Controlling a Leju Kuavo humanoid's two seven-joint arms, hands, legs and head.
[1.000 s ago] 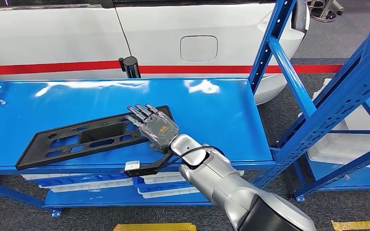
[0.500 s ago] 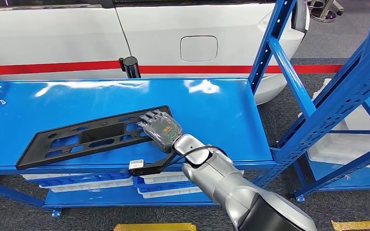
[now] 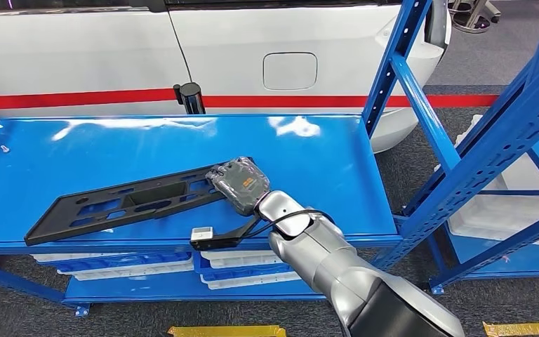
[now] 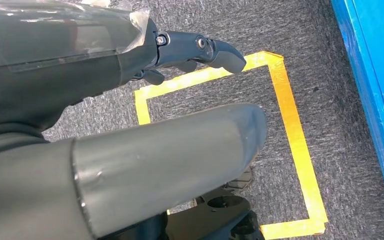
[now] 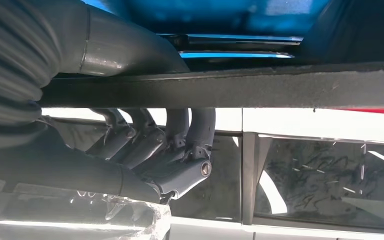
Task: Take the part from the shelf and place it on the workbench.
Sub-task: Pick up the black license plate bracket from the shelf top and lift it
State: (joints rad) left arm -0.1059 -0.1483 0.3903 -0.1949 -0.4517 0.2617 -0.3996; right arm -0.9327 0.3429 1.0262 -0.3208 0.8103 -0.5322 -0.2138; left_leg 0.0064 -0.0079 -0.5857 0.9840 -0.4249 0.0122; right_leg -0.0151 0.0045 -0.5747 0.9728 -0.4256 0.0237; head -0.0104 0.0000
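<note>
- Part (image 3: 130, 203): long black slotted panel lying tilted on the blue shelf (image 3: 309, 161), stretching away leftward from the right hand (image 3: 237, 184), which grips its near end with fingers curled over the edge.
- Left hand (image 4: 200, 50) hangs over the floor, fingers apart, holding nothing.
- Advice: the grip sits far off-centre, so lift slowly, keep the wrist firm and watch that the far end does not droop or snag.

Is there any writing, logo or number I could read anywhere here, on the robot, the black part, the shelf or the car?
No text can be read in any view.
Right hand: an orange and green mark on its back, too small and blurred to read.
Black part: no lettering visible.
Blue shelf: no label.
White car: a red stripe, no words or numbers.
Yellow floor tape: plain, unmarked.
</note>
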